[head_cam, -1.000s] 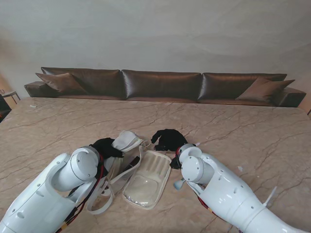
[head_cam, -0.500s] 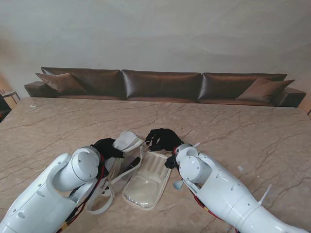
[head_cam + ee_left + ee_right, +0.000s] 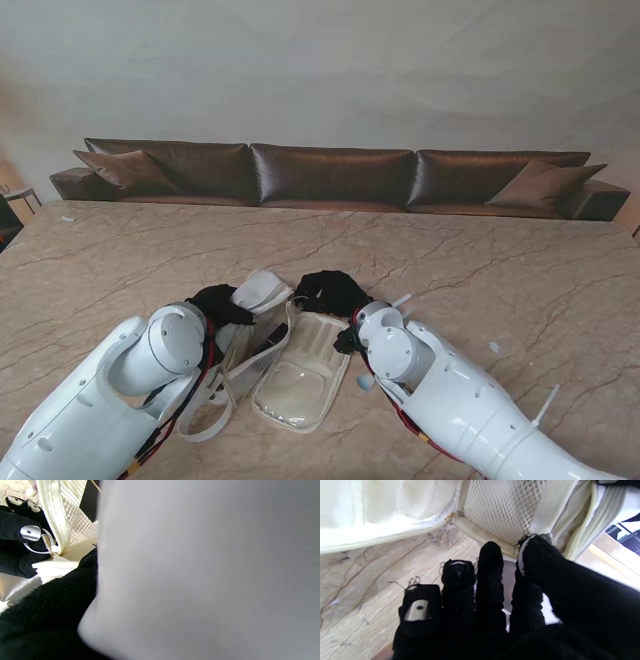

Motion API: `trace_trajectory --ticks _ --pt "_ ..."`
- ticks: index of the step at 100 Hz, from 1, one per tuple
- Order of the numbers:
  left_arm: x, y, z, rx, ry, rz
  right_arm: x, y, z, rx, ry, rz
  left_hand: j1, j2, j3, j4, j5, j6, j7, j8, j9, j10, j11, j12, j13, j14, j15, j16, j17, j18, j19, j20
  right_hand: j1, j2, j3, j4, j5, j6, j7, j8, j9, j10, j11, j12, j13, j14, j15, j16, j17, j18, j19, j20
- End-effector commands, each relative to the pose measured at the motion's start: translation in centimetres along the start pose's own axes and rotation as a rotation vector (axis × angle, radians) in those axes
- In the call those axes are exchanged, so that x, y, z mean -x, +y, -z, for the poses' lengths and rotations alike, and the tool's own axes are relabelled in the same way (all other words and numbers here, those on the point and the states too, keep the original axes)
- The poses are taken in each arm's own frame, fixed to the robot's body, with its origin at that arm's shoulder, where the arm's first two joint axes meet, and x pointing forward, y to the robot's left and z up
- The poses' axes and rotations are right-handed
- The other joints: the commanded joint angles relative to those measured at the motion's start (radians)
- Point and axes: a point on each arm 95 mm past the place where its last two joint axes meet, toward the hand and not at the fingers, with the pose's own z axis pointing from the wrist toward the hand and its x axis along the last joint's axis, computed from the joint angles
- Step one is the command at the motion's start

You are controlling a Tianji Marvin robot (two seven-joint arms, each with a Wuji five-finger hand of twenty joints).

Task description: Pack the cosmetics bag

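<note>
Here, a marble-patterned bench [image 3: 520, 260] carries the work, with a brown leather sofa [image 3: 330, 175] along its far edge at 12 o'clock. The two white forearms fill the near corners and hide part of the scene; in the left wrist view a pale blurred surface blocks most of the picture.

The cream cosmetics bag [image 3: 300, 365] lies opened flat near the middle of the bench, its mesh pocket [image 3: 505, 507] and clear pocket facing up, a white strap [image 3: 205, 415] looping out at 7 o'clock. A dark flat item [image 3: 262, 342] lies in the bag's left half.

The left hand [image 3: 215, 303], black-gloved, sits at the bag's 10 o'clock corner, against a raised cream flap; whether it grips that flap cannot be told. The right hand [image 3: 330, 290] rests at the bag's 12 o'clock edge, palm down. In the right wrist view its fingers [image 3: 490, 555] are spread loosely toward the mesh pocket's rim, the thumb touching the bag's edge, the zipper pull's white loop pinched between thumb and index finger.
</note>
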Motion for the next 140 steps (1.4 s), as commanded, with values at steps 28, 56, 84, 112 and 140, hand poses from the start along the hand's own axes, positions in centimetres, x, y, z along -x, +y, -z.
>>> trace_trajectory --ticks 28,56,84,112,140 --pt "-0.3 0.3 0.4 0.006 0.006 0.008 -0.7 -1.5 1.2 -0.031 0.03 -0.063 0.085 0.083 0.095 0.054 0.028 -0.152 0.067 0.012 0.056 -0.12 0.075 0.017 0.048 -0.017 0.009 -0.005 0.006 -0.01 0.086 0.002 -0.045 0.082 -0.022 0.045 0.019 -0.048 -0.006 -0.014 0.014 -0.018 0.122 0.094 0.01 0.021 0.082 0.034 0.008 -0.02 0.144 0.034" --pt "-0.3 0.2 0.6 0.006 0.013 0.017 -0.4 -2.3 1.6 0.004 -0.049 -0.196 0.063 0.079 0.11 0.054 0.026 -0.145 0.061 0.001 0.056 -0.134 0.07 0.021 0.047 -0.012 0.002 -0.007 0.006 -0.01 0.085 0.002 -0.013 0.111 -0.052 0.01 0.026 0.024 0.017 -0.064 0.185 -0.021 0.233 0.079 0.194 0.042 0.183 -0.015 0.117 0.056 0.172 0.013" --pt "-0.5 0.1 0.8 0.008 0.014 0.015 -0.6 -2.3 2.2 -0.05 -0.047 -0.341 0.059 0.08 0.114 0.052 0.024 -0.145 0.063 -0.006 0.055 -0.125 0.068 0.026 0.047 -0.013 0.0 -0.004 0.004 -0.01 0.084 0.002 0.019 0.075 -0.006 0.032 0.029 0.028 0.029 -0.063 0.23 0.002 0.141 -0.057 0.255 0.054 0.162 -0.066 0.173 0.068 0.189 -0.056" --pt "-0.7 0.2 0.8 0.017 0.015 0.011 -0.1 -2.6 2.2 -0.122 -0.033 -0.377 0.056 0.08 0.115 0.052 0.023 -0.143 0.064 -0.008 0.053 -0.116 0.067 0.027 0.047 -0.011 -0.004 -0.003 0.002 -0.009 0.082 0.002 -0.044 0.024 0.1 0.072 0.047 -0.038 0.039 0.041 0.187 0.006 0.133 -0.08 0.191 0.068 0.145 -0.049 0.117 0.047 0.185 -0.034" --pt "-0.6 0.1 0.9 0.028 0.025 0.018 0.6 -2.7 2.1 -0.136 -0.031 -0.389 -0.052 0.096 0.139 0.071 -0.009 -0.108 0.032 -0.045 0.005 -0.082 0.015 0.047 -0.024 0.037 -0.082 0.028 -0.1 0.02 0.02 0.046 -0.112 0.127 0.045 0.104 0.041 -0.043 0.036 0.255 0.12 0.031 0.133 -0.047 0.112 0.102 0.143 -0.027 0.034 0.045 0.192 0.008"
